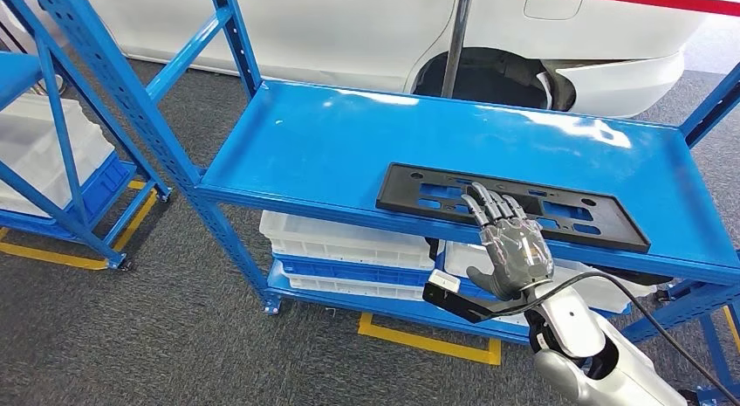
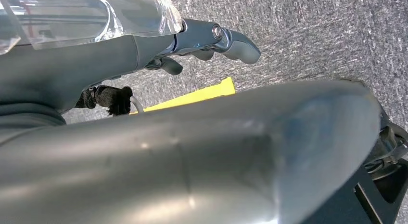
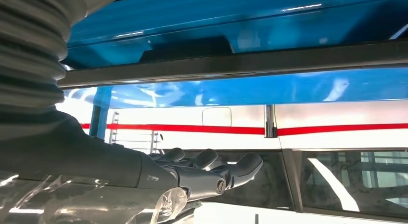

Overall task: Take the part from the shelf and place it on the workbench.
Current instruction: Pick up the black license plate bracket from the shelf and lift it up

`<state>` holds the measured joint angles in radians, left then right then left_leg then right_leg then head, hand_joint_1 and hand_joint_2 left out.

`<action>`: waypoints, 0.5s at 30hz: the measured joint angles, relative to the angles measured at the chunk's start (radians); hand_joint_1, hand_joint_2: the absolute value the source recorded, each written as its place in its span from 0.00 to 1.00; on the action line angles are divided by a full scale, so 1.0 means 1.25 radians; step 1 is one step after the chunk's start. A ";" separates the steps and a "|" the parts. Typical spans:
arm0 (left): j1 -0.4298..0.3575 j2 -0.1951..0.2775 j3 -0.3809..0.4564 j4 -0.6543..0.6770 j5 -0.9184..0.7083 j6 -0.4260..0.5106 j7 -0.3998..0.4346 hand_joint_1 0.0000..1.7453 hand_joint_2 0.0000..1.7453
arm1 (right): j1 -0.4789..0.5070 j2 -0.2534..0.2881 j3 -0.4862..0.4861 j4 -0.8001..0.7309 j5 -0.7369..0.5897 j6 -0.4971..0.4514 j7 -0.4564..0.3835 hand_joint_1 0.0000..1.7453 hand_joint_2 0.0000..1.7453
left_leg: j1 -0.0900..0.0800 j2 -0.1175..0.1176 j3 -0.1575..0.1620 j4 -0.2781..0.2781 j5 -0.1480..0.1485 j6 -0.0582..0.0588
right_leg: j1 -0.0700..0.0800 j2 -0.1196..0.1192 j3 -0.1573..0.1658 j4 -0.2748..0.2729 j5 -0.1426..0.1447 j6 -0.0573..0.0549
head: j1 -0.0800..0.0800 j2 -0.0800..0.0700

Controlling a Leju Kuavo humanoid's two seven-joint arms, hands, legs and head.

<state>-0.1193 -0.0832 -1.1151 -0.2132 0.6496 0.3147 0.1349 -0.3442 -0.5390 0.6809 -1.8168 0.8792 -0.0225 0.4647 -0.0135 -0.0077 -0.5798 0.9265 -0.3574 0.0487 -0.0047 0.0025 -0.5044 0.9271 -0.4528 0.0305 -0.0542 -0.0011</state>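
Lay flat near the front edge of the blue metal shelf: a long black plastic plate with cut-out slots. Looked stiff, light, thin; best taken along the near long edge. Rested over its near edge, fingers extended and apart, gripping nothing: right hand. Hung over grey carpet, fingers extended, grasp unclear: left hand.

Part of the black part is covered by the fingers of the right robot hand. The white bins below are partly hidden by the blue shelf. The white car is cut off by the picture's edge.
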 joint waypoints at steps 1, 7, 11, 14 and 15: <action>0.000 0.000 0.000 0.000 0.000 0.000 0.000 0.00 0.00 | 0.000 0.000 0.000 0.000 -0.001 0.000 0.000 0.00 1.00 | 0.000 0.000 0.000 0.000 0.000 0.000 | 0.000 0.000 0.000 0.000 0.000 0.000 | 0.000 0.000; 0.000 0.002 0.000 0.000 0.000 0.000 0.000 0.00 0.00 | 0.000 0.001 0.000 0.002 -0.007 0.000 -0.001 0.00 1.00 | -0.002 0.000 0.000 0.001 -0.001 0.000 | -0.001 0.000 0.000 0.000 0.000 0.000 | 0.000 0.000; 0.000 0.005 0.000 0.000 0.000 0.000 0.000 0.00 0.00 | 0.000 0.002 0.000 0.005 -0.007 0.000 -0.001 0.00 1.00 | -0.004 0.000 -0.001 0.002 -0.002 0.002 | -0.003 0.000 0.000 0.000 0.000 0.001 | 0.000 0.000; 0.000 0.007 0.000 0.000 0.000 0.000 0.000 0.00 0.00 | 0.000 0.002 0.000 0.005 -0.007 0.000 -0.001 0.00 1.00 | -0.006 0.000 -0.001 0.004 -0.005 0.006 | -0.004 0.000 0.000 -0.001 -0.001 0.003 | 0.000 0.000; 0.000 0.007 0.000 0.000 0.000 0.000 0.000 0.00 0.00 | 0.000 0.002 0.000 0.005 -0.007 0.000 -0.001 0.00 1.00 | -0.007 0.000 -0.001 0.004 -0.006 0.008 | -0.005 0.000 0.001 -0.002 -0.001 0.004 | 0.000 0.000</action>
<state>-0.1192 -0.0743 -1.1154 -0.2132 0.6497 0.3147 0.1350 -0.3441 -0.5360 0.6807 -1.8101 0.8705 -0.0225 0.4631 -0.0221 -0.0076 -0.5812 0.9314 -0.3646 0.0587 -0.0111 0.0020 -0.5033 0.9252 -0.4543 0.0357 -0.0542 -0.0011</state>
